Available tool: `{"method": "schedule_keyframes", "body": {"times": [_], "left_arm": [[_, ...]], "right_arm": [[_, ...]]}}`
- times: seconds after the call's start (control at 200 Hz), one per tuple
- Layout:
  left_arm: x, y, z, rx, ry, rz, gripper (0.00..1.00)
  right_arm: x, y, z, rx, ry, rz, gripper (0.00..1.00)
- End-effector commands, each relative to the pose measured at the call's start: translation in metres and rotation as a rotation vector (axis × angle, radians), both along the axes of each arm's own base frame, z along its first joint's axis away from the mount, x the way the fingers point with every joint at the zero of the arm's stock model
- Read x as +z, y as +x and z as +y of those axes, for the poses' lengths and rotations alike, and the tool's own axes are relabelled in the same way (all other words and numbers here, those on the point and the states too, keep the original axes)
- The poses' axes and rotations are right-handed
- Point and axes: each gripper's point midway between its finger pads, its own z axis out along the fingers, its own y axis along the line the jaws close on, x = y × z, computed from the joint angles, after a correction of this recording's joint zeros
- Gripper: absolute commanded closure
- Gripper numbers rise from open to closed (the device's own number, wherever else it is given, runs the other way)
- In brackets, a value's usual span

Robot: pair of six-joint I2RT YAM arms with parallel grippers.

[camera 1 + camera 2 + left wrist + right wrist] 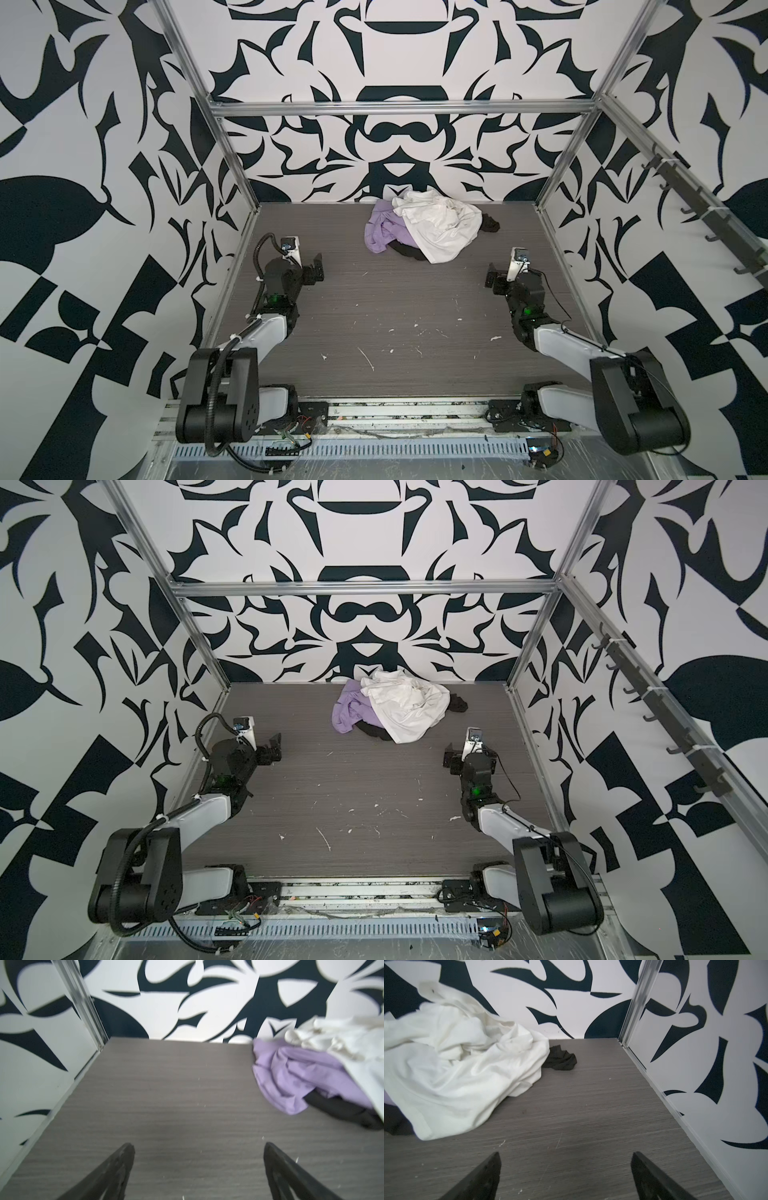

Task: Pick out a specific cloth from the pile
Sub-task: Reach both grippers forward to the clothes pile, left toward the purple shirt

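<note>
Right now we see the pile at the far middle of the grey table, close against the patterned back wall. The cloth, lavender and crumpled, makes up the left side of the pile in both top views. Its right edge is tucked under the white garment, which drapes over the top and right of the heap. A black garment pokes out at the near edge, below where lavender and white meet. A small black piece lies just beside the white garment on the far right.

Both arms sit low over bare table, well apart from the pile. The left gripper has its 2 fingers spread wide with nothing between them, and the cloth shows off to one side of its wrist view. The right gripper is likewise spread wide and empty, with the white garment and the small black piece ahead of it.
</note>
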Motion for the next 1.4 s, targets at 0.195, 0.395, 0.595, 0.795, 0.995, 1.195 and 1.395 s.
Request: {"method": "schedule_keyframes", "body": {"times": [0.195,0.395,0.595,0.795,0.995,1.195,1.395], "left_arm": [[0.008,0.021,-0.068,-0.199,-0.151,0.194,0.01],[0.005,0.039,-0.127,-0.356,-0.168,0.246,0.05],[-0.008,0.061,-0.157,-0.39,-0.275,0.353,0.14],[-0.028,0.085,-0.183,-0.397,-0.364,0.448,0.22],[-0.048,0.117,-0.204,-0.41,-0.433,0.518,0.31],[-0.062,0.146,-0.211,-0.391,-0.42,0.503,0.33],[-0.067,0.17,-0.212,-0.38,-0.385,0.446,0.35]], "right_arm": [[0.032,0.001,0.039,-0.001,0.18,0.031,0.01],[0.037,0.022,0.089,0.16,0.232,0.099,0.01],[0.031,0.041,0.141,0.363,0.247,0.161,0.0],[0.02,0.06,0.175,0.501,0.24,0.214,0.0],[0.011,0.073,0.192,0.555,0.235,0.234,0.0],[0.002,0.082,0.203,0.586,0.227,0.262,0.0],[0.001,0.086,0.215,0.625,0.229,0.269,0.0]]}}
